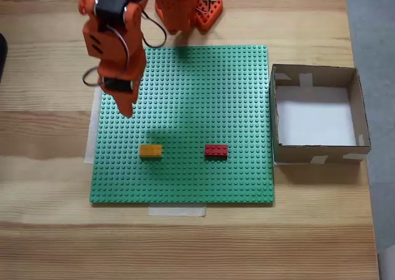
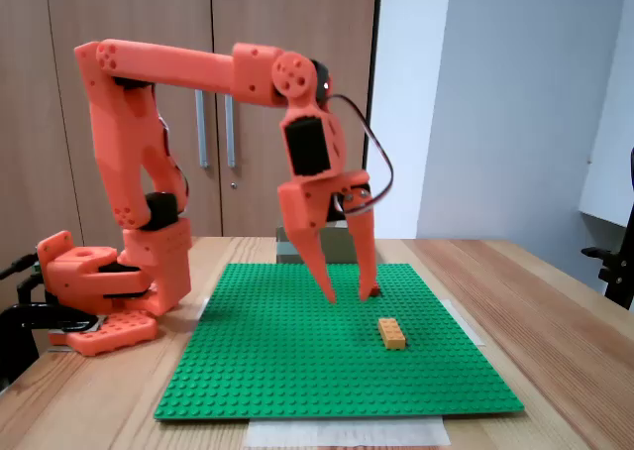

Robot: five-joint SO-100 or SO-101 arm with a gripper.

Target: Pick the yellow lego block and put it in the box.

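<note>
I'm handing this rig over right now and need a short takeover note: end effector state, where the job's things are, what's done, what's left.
End effector: open, holding nothing, tips pointing down over the green baseplate, short of the bricks.
Yellow lego block: sits on the baseplate's near part in the top-down fixed view, untouched; a red brick is to its right there.
Box: beside the baseplate's right edge in that view, nothing seen inside.
Done: approach only.
Left: descend on the yellow block, grasp, carry over, release in the box.

Bright, even light; soft shadows
</note>
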